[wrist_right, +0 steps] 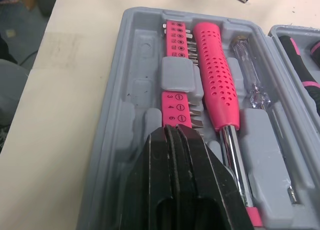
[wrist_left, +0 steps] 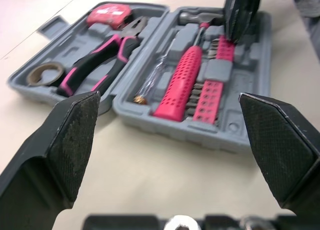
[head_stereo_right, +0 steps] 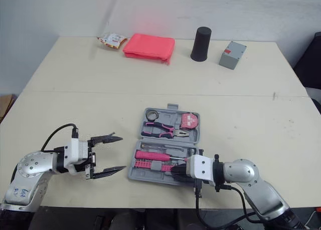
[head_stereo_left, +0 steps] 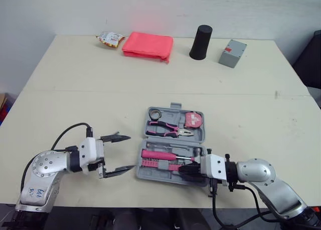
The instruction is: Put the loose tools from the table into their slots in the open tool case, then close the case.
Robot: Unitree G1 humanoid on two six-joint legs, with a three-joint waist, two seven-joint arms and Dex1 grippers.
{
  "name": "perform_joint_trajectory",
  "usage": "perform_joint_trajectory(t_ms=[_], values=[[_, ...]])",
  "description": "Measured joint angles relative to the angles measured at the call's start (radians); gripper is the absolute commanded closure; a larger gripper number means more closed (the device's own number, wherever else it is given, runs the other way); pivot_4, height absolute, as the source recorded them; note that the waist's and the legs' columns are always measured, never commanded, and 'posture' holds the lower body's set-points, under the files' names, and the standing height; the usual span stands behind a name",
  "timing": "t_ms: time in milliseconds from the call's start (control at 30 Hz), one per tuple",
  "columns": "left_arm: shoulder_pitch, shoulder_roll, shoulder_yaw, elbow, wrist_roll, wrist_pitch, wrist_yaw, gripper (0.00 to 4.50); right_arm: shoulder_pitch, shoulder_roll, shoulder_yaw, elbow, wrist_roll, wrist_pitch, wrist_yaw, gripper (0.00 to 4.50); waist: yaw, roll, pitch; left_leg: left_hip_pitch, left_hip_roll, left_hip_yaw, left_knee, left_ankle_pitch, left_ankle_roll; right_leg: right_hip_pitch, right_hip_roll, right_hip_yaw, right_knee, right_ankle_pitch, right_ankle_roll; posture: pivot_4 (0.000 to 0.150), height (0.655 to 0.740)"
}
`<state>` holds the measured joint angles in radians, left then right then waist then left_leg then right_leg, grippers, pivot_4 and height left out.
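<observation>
The grey tool case (head_stereo_left: 150,176) lies open near the table's front edge. Its far half holds pink-handled pliers (head_stereo_left: 168,128), a pink tape measure (head_stereo_left: 193,120) and a tape roll (head_stereo_left: 154,113). In the near half lie a pink-handled tool (wrist_right: 215,74), a clear tester screwdriver (wrist_right: 250,84) and a pink bit holder (wrist_right: 177,112). My left gripper (head_stereo_left: 131,152) is open just left of the case, with nothing between its fingers. My right gripper (wrist_right: 175,134) is shut, its tips over the right end of the near half, at the bit holder.
Along the table's far edge sit a snack packet (head_stereo_left: 109,38), a red pouch (head_stereo_left: 148,44), a black cylinder (head_stereo_left: 200,41) and a grey box (head_stereo_left: 232,53). Bare table stretches between them and the case. Both arms are close to the front edge.
</observation>
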<state>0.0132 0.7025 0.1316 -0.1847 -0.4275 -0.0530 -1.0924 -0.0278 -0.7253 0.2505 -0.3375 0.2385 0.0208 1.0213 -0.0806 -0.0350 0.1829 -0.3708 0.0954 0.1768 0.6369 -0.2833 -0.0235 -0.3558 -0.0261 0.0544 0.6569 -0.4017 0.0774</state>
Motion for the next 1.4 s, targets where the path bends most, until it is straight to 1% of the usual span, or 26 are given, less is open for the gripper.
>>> perform_joint_trajectory(t_ms=[67, 133, 167, 200, 233, 267, 333, 367, 400, 433, 467, 500, 567, 600, 667, 767, 833, 933, 1033, 1133, 1200, 1300, 1400], values=[[0.004, 0.012, 0.022, 0.003, -0.008, 0.018, 0.000, 0.00, 0.013, -0.001, -0.031, 0.021, 0.041, -0.009, 0.028, 4.40, 0.000, 0.000, 0.001, 0.000, 0.000, 0.000, 0.000, 0.000, 0.000, 0.000, 0.000, 0.000, 0.000, 0.000, 0.000, 0.150, 0.7400], [0.018, 0.037, 0.083, 0.002, -0.031, 0.054, 0.016, 0.00, 0.050, -0.003, -0.146, 0.004, 0.159, -0.006, 0.038, 4.40, 0.000, 0.001, 0.001, 0.000, 0.000, 0.000, 0.000, 0.000, 0.001, 0.000, 0.000, 0.000, 0.001, 0.000, 0.000, 0.150, 0.7400], [0.037, 0.051, 0.134, 0.003, -0.042, 0.068, 0.032, 0.00, 0.092, -0.025, -0.238, -0.023, 0.233, 0.032, 0.038, 4.14, 0.001, 0.001, 0.002, -0.001, 0.000, 0.000, 0.000, 0.000, 0.001, 0.000, 0.000, 0.000, 0.001, 0.000, 0.000, 0.150, 0.7400], [0.058, 0.062, 0.182, 0.012, -0.047, 0.072, 0.039, 0.00, 0.128, -0.053, -0.313, -0.035, 0.279, 0.062, 0.038, 3.81, 0.001, 0.002, 0.002, -0.001, 0.000, 0.000, 0.000, -0.001, 0.001, 0.000, 0.000, 0.000, 0.000, 0.000, 0.000, 0.150, 0.7400], [0.090, 0.080, 0.256, 0.047, -0.051, 0.073, 0.048, 0.00, 0.177, -0.094, -0.424, -0.031, 0.326, 0.096, 0.040, 3.51, 0.001, 0.001, 0.002, -0.001, 0.000, 0.000, -0.001, -0.001, 0.001, 0.000, -0.001, 0.000, -0.001, 0.000, 0.000, 0.150, 0.7400], [0.116, 0.093, 0.311, 0.089, -0.052, 0.069, 0.052, 0.00, 0.212, -0.116, -0.511, -0.010, 0.336, 0.093, 0.050, 3.09, 0.000, 0.001, 0.002, -0.001, 0.000, 0.000, -0.001, -0.001, 0.001, 0.000, 0.000, 0.000, -0.002, 0.000, 0.000, 0.150, 0.7400], [0.172, 0.105, 0.413, 0.184, -0.051, 0.046, 0.050, 0.00, 0.281, -0.167, -0.666, 0.078, 0.306, 0.040, 0.088, 2.16, -0.002, 0.001, 0.002, 0.000, 0.000, 0.000, -0.003, -0.002, 0.001, 0.000, 0.000, 0.000, -0.004, 0.000, 0.000, 0.150, 0.7400], [0.198, 0.106, 0.455, 0.228, -0.046, 0.023, 0.045, 0.00, 0.312, -0.186, -0.731, 0.132, 0.278, -0.004, 0.115, 1.62, -0.002, 0.001, 0.002, 0.000, 0.000, 0.000, -0.003, -0.002, 0.001, 0.000, 0.000, 0.000, -0.004, 0.000, -0.001, 0.150, 0.7400], [0.230, 0.107, 0.491, 0.268, -0.037, -0.006, 0.035, 0.00, 0.335, -0.192, -0.791, 0.186, 0.251, -0.053, 0.144, 1.01, -0.002, 0.000, 0.002, 0.000, -0.001, 0.000, -0.003, -0.002, 0.002, 0.000, -0.001, 0.000, -0.005, -0.001, -0.001, 0.150, 0.7400], [0.234, 0.107, 0.497, 0.278, -0.036, -0.012, 0.033, 0.00, 0.340, -0.192, -0.803, 0.198, 0.248, -0.066, 0.151, 0.65, -0.002, 0.000, 0.002, 0.000, 0.000, 0.000, -0.003, -0.002, 0.002, 0.001, -0.001, 0.000, -0.004, -0.001, -0.001, 0.150, 0.7400], [0.237, 0.106, 0.508, 0.295, -0.035, -0.031, 0.031, 0.00, 0.349, -0.193, -0.830, 0.235, 0.244, -0.107, 0.181, 0.19, -0.002, -0.001, 0.003, 0.000, -0.001, 0.000, -0.003, -0.003, 0.002, 0.001, -0.001, 0.000, -0.004, 0.000, -0.001, 0.150, 0.7400], [0.237, 0.107, 0.525, 0.323, -0.033, -0.056, 0.032, 0.00, 0.351, -0.196, -0.854, 0.285, 0.242, -0.145, 0.211, 0.09, -0.002, -0.001, 0.003, 0.000, -0.001, 0.000, -0.003, -0.003, 0.002, 0.001, -0.001, 0.000, -0.004, 0.000, -0.001, 0.150, 0.7400], [0.230, 0.134, 0.565, 0.455, -0.008, -0.125, 0.050, 0.00, 0.323, -0.242, -0.898, 0.478, 0.219, -0.243, 0.256, 0.09, -0.002, -0.002, 0.003, 0.003, -0.002, 0.001, -0.003, -0.004, 0.003, 0.002, -0.002, 0.000, -0.004, 0.000, -0.001, 0.150, 0.7400], [0.226, 0.166, 0.581, 0.565, 0.022, -0.171, 0.075, 0.00, 0.287, -0.277, -0.931, 0.635, 0.198, -0.304, 0.260, 0.09, -0.004, -0.002, 0.004, 0.004, -0.002, 0.002, -0.003, -0.004, 0.004, 0.002, -0.003, -0.001, -0.004, 0.000, -0.001, 0.150, 0.7400], [0.225, 0.204, 0.605, 0.724, 0.078, -0.244, 0.118, 0.00, 0.248, -0.320, -0.968, 0.845, 0.164, -0.395, 0.261, 0.09, -0.006, -0.002, 0.004, 0.005, -0.003, 0.003, -0.003, -0.005, 0.005, 0.002, -0.005, -0.001, -0.004, 0.000, -0.002, 0.150, 0.7400], [0.206, 0.212, 0.593, 0.806, 0.099, -0.296, 0.119, 0.00, 0.190, -0.324, -0.934, 0.967, 0.136, -0.480, 0.277, 0.09, -0.007, -0.002, 0.004, 0.005, -0.002, 0.003, -0.003, -0.005, 0.004, 0.002, -0.006, -0.002, -0.003, 0.000, -0.003, 0.150, 0.7400], [0.185, 0.211, 0.581, 0.797, 0.095, -0.302, 0.102, 0.00, 0.146, -0.313, -0.900, 0.967, 0.137, -0.491, 0.283, 0.09, -0.009, -0.001, 0.005, 0.005, -0.002, 0.003, -0.003, -0.005, 0.003, 0.001, -0.006, -0.002, -0.002, 0.000, -0.003, 0.150, 0.7400], [0.172, 0.199, 0.560, 0.717, 0.063, -0.286, 0.075, 0.00, 0.118, -0.274, -0.853, 0.889, 0.151, -0.474, 0.281, 0.09, -0.010, -0.001, 0.004, 0.004, 0.000, 0.003, -0.004, -0.004, 0.001, 0.000, -0.005, -0.003, 0.000, 0.000, -0.003, 0.150, 0.7400], [0.173, 0.163, 0.501, 0.567, 0.023, -0.220, 0.047, 0.00, 0.106, -0.161, -0.790, 0.684, 0.238, -0.394, 0.271, 0.09, -0.008, 0.000, 0.004, 0.002, 0.001, 0.002, -0.004, -0.004, -0.001, -0.001, -0.002, -0.003, 0.002, 0.000, -0.003, 0.150, 0.7400], [0.167, 0.157, 0.437, 0.445, 0.003, -0.144, 0.031, 0.00, 0.080, -0.092, -0.727, 0.512, 0.321, -0.326, 0.264, 0.09, -0.006, 0.002, 0.006, 0.001, 0.002, 0.002, -0.002, -0.003, -0.001, -0.002, -0.001, -0.003, 0.003, 0.000, -0.003, 0.150, 0.7400], [0.159, 0.164, 0.398, 0.375, 0.003, -0.077, 0.034, 0.00, 0.056, -0.060, -0.698, 0.394, 0.373, -0.277, 0.248, 0.09, -0.004, 0.002, 0.006, 0.001, 0.002, 0.001, -0.001, -0.003, -0.001, -0.002, -0.001, -0.003, 0.004, 0.000, -0.003, 0.150, 0.7400], [0.152, 0.165, 0.320, 0.260, 0.012, 0.061, 0.081, 0.00, 0.019, 0.007, -0.629, 0.219, 0.420, -0.237, 0.206, 0.09, -0.004, 0.002, 0.006, 0.001, 0.002, 0.000, 0.000, -0.003, -0.001, -0.002, -0.001, -0.003, 0.004, 0.000, -0.003, 0.150, 0.7400], [0.154, 0.165, 0.255, 0.167, 0.035, 0.164, 0.124, 0.00, 0.014, 0.033, -0.560, 0.087, 0.444, -0.202, 0.191, 0.09, -0.002, 0.002, 0.006, 0.000, 0.002, 0.000, 0.000, -0.003, -0.001, -0.002, -0.001, -0.003, 0.003, 0.000, -0.003, 0.150, 0.7400]])
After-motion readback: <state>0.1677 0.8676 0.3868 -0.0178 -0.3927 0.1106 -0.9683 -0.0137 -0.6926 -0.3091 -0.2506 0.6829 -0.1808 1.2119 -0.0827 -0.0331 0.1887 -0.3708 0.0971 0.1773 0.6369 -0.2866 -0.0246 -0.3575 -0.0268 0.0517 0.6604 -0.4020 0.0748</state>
